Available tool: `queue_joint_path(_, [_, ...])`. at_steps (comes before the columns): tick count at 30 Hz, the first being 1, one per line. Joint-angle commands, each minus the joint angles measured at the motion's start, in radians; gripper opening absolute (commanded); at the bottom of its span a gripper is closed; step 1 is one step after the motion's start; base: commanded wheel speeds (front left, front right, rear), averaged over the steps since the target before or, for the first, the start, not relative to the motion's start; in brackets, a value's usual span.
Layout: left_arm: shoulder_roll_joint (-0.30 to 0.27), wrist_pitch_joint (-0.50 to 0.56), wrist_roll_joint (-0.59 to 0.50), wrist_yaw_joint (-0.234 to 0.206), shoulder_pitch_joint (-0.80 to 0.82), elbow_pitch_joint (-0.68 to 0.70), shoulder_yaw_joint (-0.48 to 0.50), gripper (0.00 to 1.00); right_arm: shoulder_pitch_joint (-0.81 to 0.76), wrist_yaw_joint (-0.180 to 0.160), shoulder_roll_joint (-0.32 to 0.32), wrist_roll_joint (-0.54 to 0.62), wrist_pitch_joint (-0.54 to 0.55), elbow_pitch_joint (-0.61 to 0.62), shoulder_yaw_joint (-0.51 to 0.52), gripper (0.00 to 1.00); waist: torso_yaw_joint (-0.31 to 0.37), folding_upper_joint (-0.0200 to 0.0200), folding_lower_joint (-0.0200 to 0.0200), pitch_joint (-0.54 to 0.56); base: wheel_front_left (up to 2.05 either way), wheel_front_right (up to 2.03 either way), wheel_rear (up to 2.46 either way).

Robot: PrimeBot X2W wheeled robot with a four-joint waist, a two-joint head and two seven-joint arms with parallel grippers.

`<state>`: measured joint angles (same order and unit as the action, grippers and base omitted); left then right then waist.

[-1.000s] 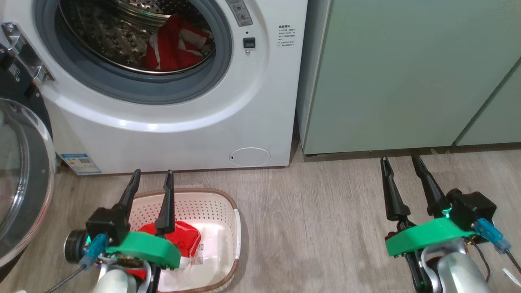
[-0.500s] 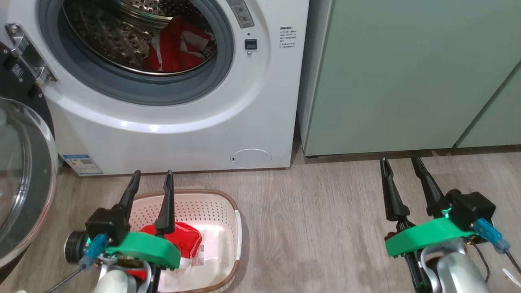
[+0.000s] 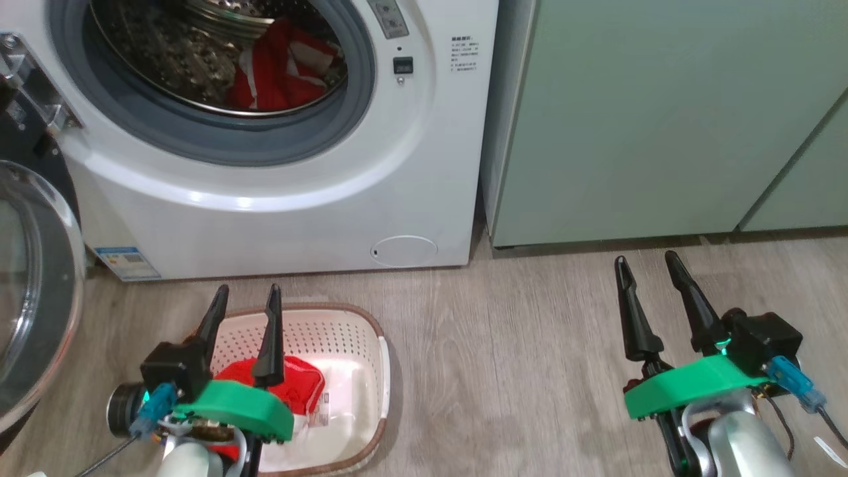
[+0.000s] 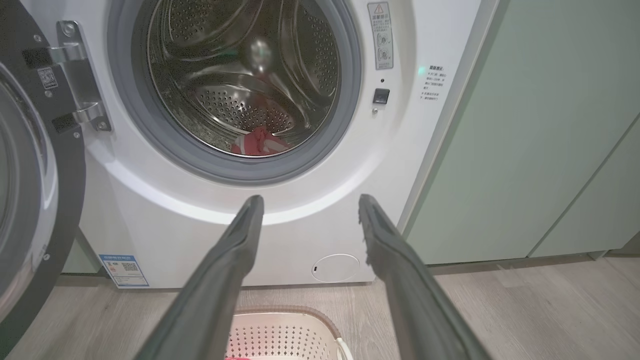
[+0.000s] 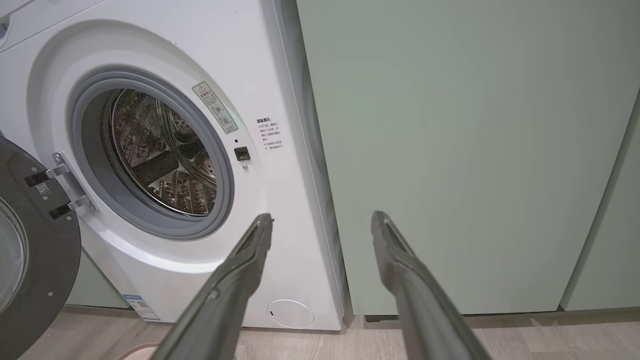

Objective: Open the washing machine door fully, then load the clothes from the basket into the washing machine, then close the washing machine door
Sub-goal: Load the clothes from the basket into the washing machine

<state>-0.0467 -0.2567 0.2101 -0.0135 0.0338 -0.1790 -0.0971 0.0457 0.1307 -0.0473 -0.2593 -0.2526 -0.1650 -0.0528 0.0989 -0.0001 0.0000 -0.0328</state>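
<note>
Clothes (image 3: 285, 63) lie in both the washing machine (image 3: 265, 212) and the basket (image 3: 324, 334).

Glossy white washing machine (image 3: 278, 199); perforated steel drum (image 4: 240, 75); perforated plastic basket (image 3: 331, 331); red cloth clothes (image 3: 278, 63).

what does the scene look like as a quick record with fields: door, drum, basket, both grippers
washing machine door: swung open at the left
drum: one red and white garment inside
basket: on the floor before the washing machine, red clothes in it
left gripper: open, above the basket, holding nothing
right gripper: open, over the floor, holding nothing
</note>
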Motion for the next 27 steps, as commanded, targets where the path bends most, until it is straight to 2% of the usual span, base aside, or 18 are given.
queue_joint_path(1, [-0.004,-0.005,0.000,-0.005,0.023,0.023,0.031,1.00,0.020,0.000,-0.003,0.010,-0.009,0.034,-0.026,1.00,0.004,0.0001,0.0000,-0.015,0.00,0.00,0.00])
queue_joint_path(12, [-0.004,-0.005,-0.024,0.002,0.113,-0.102,0.040,1.00,0.063,0.000,-0.003,0.022,-0.009,0.072,-0.018,1.00,0.007,0.0001,0.0000,-0.212,0.00,0.00,0.00])
queue_joint_path(20, [-0.023,-0.005,-0.089,0.032,0.272,-0.366,0.065,1.00,0.116,0.000,-0.003,0.031,-0.009,0.116,-0.005,1.00,0.021,0.0001,0.0000,-0.412,0.00,0.00,0.00])
queue_joint_path(27, [-0.086,-0.005,-0.155,0.050,0.431,-0.611,0.041,1.00,0.162,0.000,-0.003,0.014,-0.009,0.148,-0.020,1.00,0.054,0.0001,0.0000,-0.577,0.00,0.00,0.00])
